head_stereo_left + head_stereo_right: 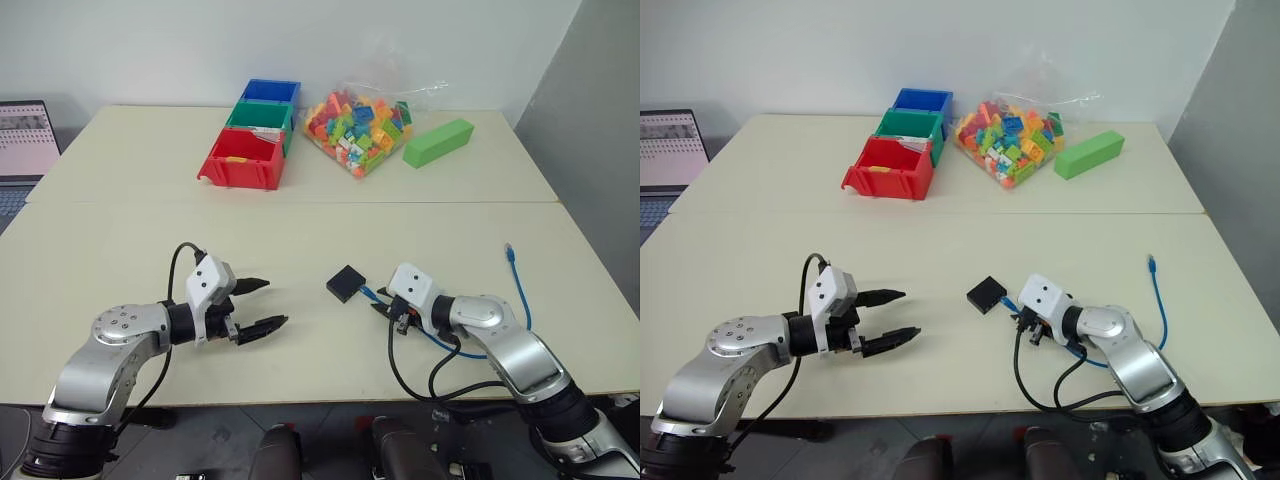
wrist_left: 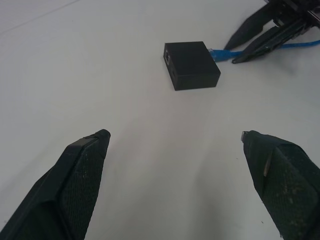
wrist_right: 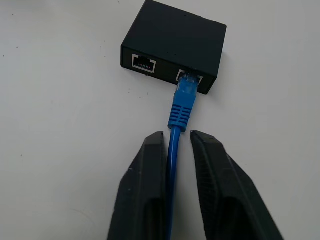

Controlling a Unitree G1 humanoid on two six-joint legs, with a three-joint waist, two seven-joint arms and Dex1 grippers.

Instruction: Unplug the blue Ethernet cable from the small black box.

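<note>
The small black box (image 1: 346, 283) lies flat on the cream table (image 1: 300, 240), between my two grippers. The blue Ethernet cable (image 3: 181, 107) has its plug seated in one of the box's two ports. From there it runs back under my right arm and curls up to a free end (image 1: 510, 250). My right gripper (image 3: 177, 136) points at the box, and its fingers stand narrowly open on either side of the cable just behind the plug. My left gripper (image 1: 277, 302) hovers wide open to the left of the box and holds nothing.
Red (image 1: 243, 160), green (image 1: 262, 118) and blue (image 1: 272, 90) bins stand at the back. Beside them are a bag of coloured bricks (image 1: 358, 125) and a long green block (image 1: 438, 142). A laptop (image 1: 25, 140) sits at the far left. The table's front edge runs just below both arms.
</note>
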